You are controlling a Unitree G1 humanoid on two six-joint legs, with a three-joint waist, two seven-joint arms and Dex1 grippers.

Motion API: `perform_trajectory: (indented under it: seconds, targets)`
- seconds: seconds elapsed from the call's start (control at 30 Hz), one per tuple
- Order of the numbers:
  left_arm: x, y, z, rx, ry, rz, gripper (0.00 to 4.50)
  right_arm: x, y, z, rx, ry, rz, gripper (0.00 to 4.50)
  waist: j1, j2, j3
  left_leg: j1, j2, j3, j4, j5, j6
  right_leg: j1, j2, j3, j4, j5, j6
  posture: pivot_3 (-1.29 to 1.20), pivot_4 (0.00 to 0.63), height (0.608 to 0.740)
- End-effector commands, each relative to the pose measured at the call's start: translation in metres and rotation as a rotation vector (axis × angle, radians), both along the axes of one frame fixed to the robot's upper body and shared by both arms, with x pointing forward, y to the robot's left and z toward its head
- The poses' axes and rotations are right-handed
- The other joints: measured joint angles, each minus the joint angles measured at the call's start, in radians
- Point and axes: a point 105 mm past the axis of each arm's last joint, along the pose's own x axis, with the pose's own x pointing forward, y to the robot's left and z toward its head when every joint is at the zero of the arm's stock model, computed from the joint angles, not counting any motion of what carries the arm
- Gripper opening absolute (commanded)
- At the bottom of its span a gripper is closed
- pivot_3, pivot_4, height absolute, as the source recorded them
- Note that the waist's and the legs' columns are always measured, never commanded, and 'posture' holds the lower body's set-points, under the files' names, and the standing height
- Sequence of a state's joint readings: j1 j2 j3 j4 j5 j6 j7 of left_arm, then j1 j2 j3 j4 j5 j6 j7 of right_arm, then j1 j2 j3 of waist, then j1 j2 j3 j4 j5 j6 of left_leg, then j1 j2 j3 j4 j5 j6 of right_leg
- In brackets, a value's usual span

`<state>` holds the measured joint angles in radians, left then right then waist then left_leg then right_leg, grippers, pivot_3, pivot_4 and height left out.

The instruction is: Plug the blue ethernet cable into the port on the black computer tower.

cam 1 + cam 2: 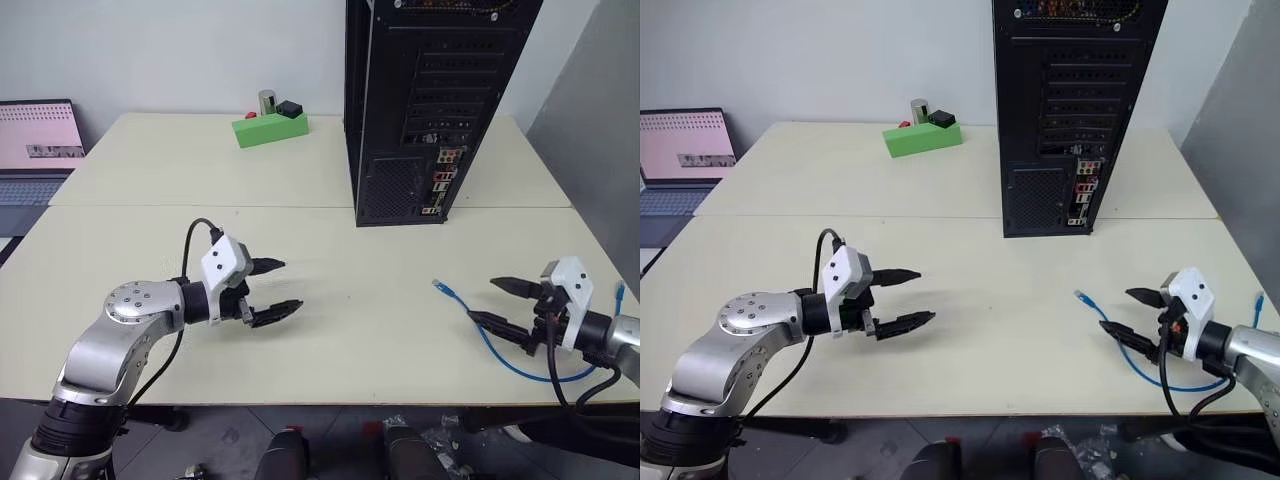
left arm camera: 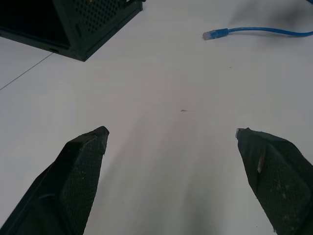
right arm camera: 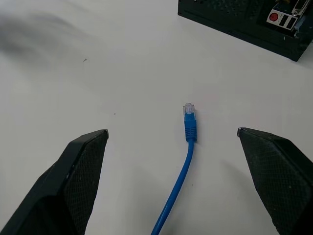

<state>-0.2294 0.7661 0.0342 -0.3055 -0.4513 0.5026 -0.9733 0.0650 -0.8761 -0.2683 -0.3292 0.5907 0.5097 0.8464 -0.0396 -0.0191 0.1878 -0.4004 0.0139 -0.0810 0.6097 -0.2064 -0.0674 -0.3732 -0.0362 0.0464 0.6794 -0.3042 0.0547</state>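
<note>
Right wrist view gives the closest look at the blue ethernet cable (image 3: 182,171): a thin bright blue cord ending in a small clear plug (image 3: 189,108) with a blue boot, lying flat on the pale bench (image 3: 122,73). The plug points toward the black computer tower (image 3: 244,22), well apart from it. That view also catches red and white sockets at the tower's lower rear corner.

Left eye view shows what the wrist views cannot: the whole tower rear with slotted covers, a mesh vent and a strip of coloured sockets, and the cable curving in a loop back under the right gripper (image 1: 505,303). Its fingers stand spread wide, holding nothing, with the plug just ahead of them.

The left gripper (image 1: 274,290) hovers over bare bench, well away from the tower, fingers likewise wide apart and empty. Left wrist view shows the plug lying far ahead of them.
</note>
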Motion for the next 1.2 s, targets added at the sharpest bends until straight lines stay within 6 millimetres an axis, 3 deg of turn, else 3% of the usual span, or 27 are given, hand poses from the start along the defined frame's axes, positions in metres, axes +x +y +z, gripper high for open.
perform_trajectory:
  seconds: [0.03,0.53,0.9,1.1,1.2]
  targets:
    - [-0.005,-0.003,0.011,0.001,-0.036,-0.037,4.47,0.0,0.003,0.007,-0.006,-0.031,0.018,4.5,0.0,0.0,0.0,0.0,0.0,0.0,0.0,0.0,0.0,0.0,0.0,0.0,0.0,0.0,0.0,0.0,0.15,0.74]
    - [-0.008,-0.019,0.01,0.028,-0.029,-0.128,4.47,0.006,0.006,0.005,-0.013,-0.06,-0.048,4.5,0.002,0.0,0.0,0.0,0.0,0.0,0.0,0.0,0.0,0.0,0.0,0.0,0.0,0.0,0.0,0.0,0.15,0.74]
    - [-0.009,-0.052,0.011,0.035,-0.051,-0.297,4.47,0.042,0.015,-0.034,-0.013,-0.053,-0.146,4.5,0.005,0.0,0.0,0.0,0.0,0.0,0.0,0.0,0.0,0.0,0.0,0.0,0.0,0.0,0.0,0.0,0.15,0.74]
    - [-0.01,-0.057,0.011,0.03,-0.051,-0.327,4.47,0.041,0.011,-0.054,-0.054,0.002,-0.137,4.5,0.005,-0.001,0.001,-0.001,0.0,0.0,0.0,0.0,0.0,-0.001,0.0,0.0,0.0,0.0,0.0,0.0,0.15,0.74]
    - [-0.009,-0.057,0.011,0.026,-0.046,-0.33,4.5,0.04,0.011,-0.055,-0.064,0.004,-0.126,4.05,0.005,-0.001,0.001,0.0,0.0,0.0,0.0,0.0,0.0,0.0,0.0,0.0,0.001,0.0,0.0,0.0,0.15,0.74]
